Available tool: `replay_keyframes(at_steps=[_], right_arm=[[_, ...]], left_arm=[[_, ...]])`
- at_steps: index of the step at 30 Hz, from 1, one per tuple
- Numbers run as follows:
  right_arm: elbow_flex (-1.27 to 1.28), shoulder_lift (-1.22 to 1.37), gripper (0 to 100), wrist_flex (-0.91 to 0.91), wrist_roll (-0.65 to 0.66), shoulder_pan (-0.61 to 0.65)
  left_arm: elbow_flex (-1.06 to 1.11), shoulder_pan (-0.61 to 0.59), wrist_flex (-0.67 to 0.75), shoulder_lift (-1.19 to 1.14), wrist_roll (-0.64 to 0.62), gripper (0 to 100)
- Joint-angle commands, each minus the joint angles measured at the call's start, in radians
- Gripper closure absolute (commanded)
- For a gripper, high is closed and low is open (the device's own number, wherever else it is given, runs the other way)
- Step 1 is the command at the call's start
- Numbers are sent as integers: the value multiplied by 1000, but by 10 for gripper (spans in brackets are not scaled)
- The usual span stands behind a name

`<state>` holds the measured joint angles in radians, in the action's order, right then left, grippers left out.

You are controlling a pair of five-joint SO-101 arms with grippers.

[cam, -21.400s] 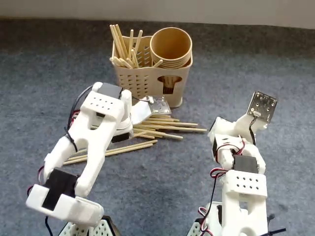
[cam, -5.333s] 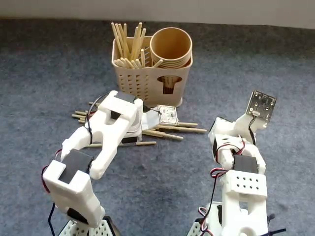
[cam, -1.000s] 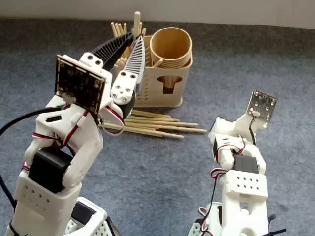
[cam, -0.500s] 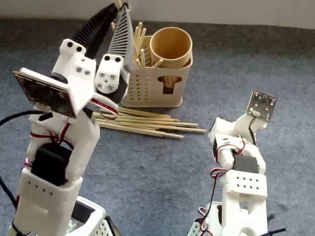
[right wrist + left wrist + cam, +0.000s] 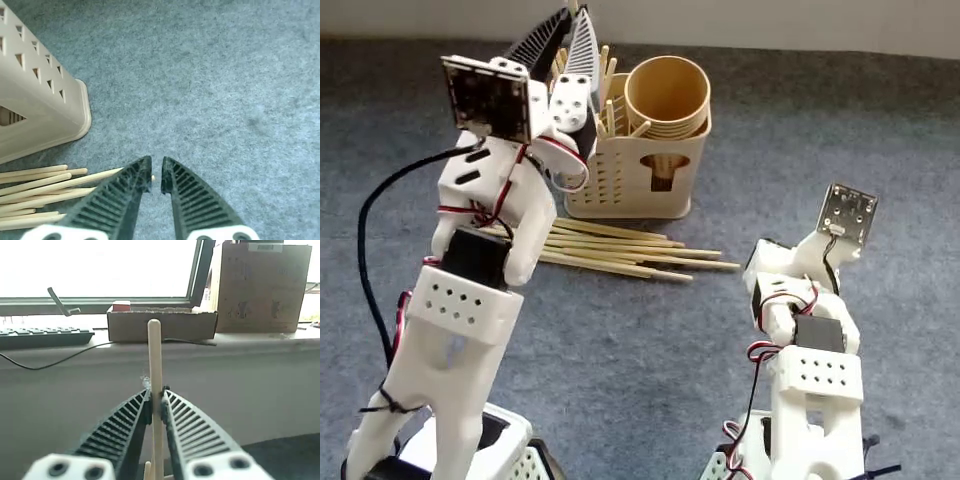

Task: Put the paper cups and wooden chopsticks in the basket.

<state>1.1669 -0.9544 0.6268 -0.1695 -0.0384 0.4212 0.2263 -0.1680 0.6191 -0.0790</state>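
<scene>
My left gripper [image 5: 571, 22] is raised above the beige basket's [image 5: 620, 175] left compartment, shut on one wooden chopstick [image 5: 154, 355] that stands upright between its fingers. Several chopsticks [image 5: 603, 85] stand in that compartment. Stacked paper cups [image 5: 667, 95] sit in the right compartment. More chopsticks [image 5: 630, 252] lie in a loose pile on the carpet in front of the basket. My right gripper [image 5: 156, 176] hovers low over the carpet at the pile's right end, shut on nothing, with chopstick tips [image 5: 107, 175] just beside it and the basket's corner [image 5: 75, 110] nearby.
Grey carpet [image 5: 860, 120] covers the table, with free room right of the basket and in front of the pile. The right arm's base [image 5: 815, 400] stands at the front right. A wall and a window ledge with boxes [image 5: 162, 322] lie behind the table.
The left arm took a chopstick from the pile, lifted it over the basket and turned its wrist upright. The right arm has not moved.
</scene>
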Motion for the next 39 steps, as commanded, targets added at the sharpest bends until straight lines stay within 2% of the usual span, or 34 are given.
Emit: replay_keyframes(at_steps=[1,11,15,21,27,39], right_arm=[[-10,-22,950,-28,14,-10],[-10,-22,950,-28,14,-10],[-10,-22,950,-28,14,-10],[-10,-19,950,-28,15,-8],[-10,-18,950,-30,15,-7],[13,-16,950,-59,15,-5]], left_arm=[[30,-19,-35,-35,-14,994],[234,-31,-34,-42,-9,986],[282,-31,-46,-38,-12,912],[260,-27,-180,-33,-9,891],[111,-27,-371,-22,-14,891],[85,-24,-572,311,-55,894]])
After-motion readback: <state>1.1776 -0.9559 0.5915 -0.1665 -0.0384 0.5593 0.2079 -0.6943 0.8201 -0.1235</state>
